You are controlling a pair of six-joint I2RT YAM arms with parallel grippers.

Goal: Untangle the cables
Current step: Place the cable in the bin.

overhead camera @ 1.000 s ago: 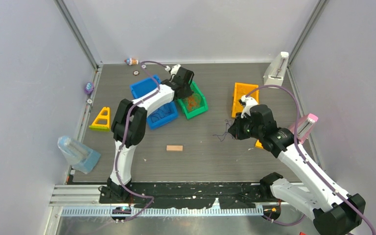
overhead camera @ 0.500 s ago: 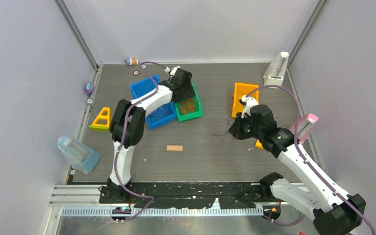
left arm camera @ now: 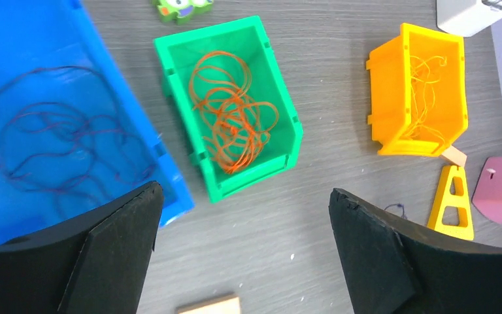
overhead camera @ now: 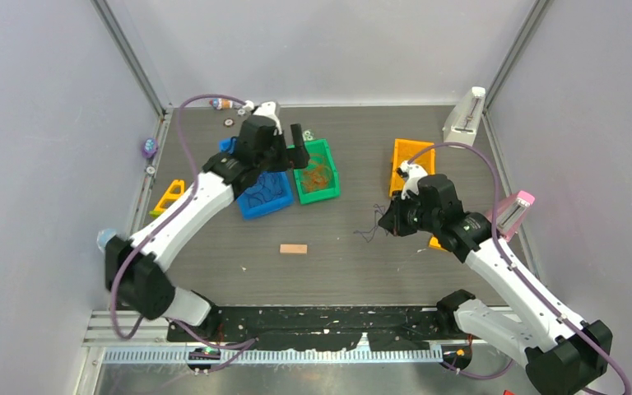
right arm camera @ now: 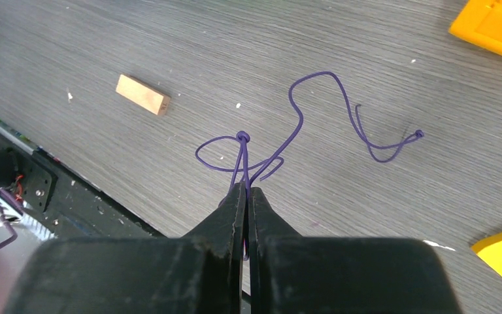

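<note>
My left gripper (overhead camera: 295, 148) hangs wide open and empty above the bins; in the left wrist view its fingertips frame bare table (left arm camera: 243, 191). Below it, orange cables (left arm camera: 232, 121) lie coiled in a green bin (left arm camera: 167, 78). Dark purple cables (left arm camera: 59, 150) are spread in the blue bin (left arm camera: 101, 59), and yellow cables (left arm camera: 425, 98) sit in an orange bin (left arm camera: 382, 98). My right gripper (right arm camera: 246, 188) is shut on a purple cable (right arm camera: 314, 111) that loops out over the table (overhead camera: 368, 230), left of the orange bin (overhead camera: 407, 160).
A small wooden block (overhead camera: 293, 248) lies mid-table, near the purple strand. A yellow triangular piece (overhead camera: 170, 197) stands at the left. A pink block (overhead camera: 514, 210) and a white object (overhead camera: 465, 115) stand at the right. A green toy (left arm camera: 182, 8) sits behind the green bin.
My left gripper opened, rose and drew back from the green bin, which now sits straighter with the orange cables in it. My right gripper shifted slightly left with the purple cable.
</note>
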